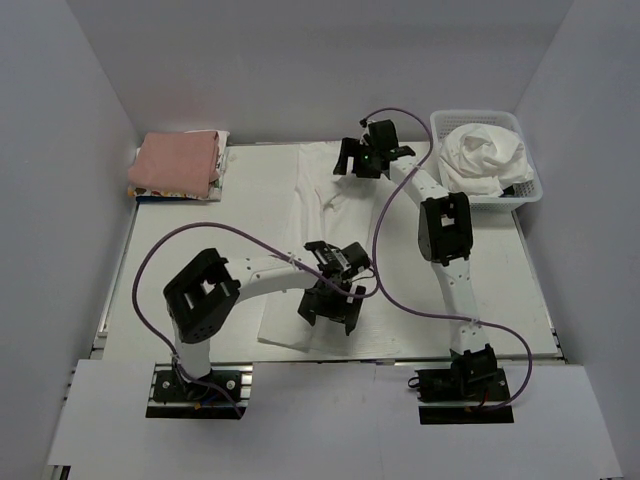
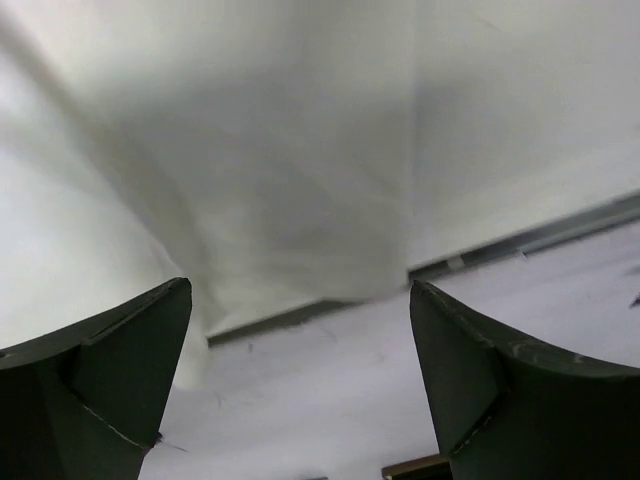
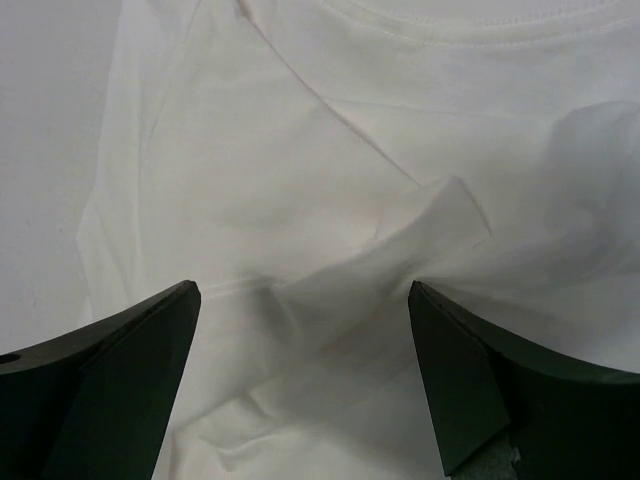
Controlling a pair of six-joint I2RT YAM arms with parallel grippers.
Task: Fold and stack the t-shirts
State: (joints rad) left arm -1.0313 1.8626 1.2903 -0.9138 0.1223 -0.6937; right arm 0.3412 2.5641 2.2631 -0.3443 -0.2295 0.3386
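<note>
White cotton t-shirt (image 1: 312, 205) lies spread flat at the centre of the table (image 1: 190, 235), collar toward the top of the frame and hem toward the bottom.

- Left gripper (image 1: 331, 306) hangs over the shirt's lower edge, just below frame centre. In the left wrist view its jaws are released and spread wide (image 2: 300, 290). Nothing is between them, and the hem and table edge show in the gap.
- Right gripper (image 1: 360, 157) hangs over the shirt's upper end, at upper centre. In the right wrist view the jaws are released (image 3: 303, 288) and grasp nothing. The t-shirt (image 3: 300, 180) fills the view, with the collar seam along the top edge and a raised fold of cloth right of centre.
- Contact with the cloth: cannot tell for either gripper.
- Upper right: white lattice basket (image 1: 528, 190) holding a heap of crumpled white cloth (image 1: 485, 152).
- Upper left: pink folded cloth (image 1: 178, 158) on a patterned layer, well apart from the spread shirt.
</note>
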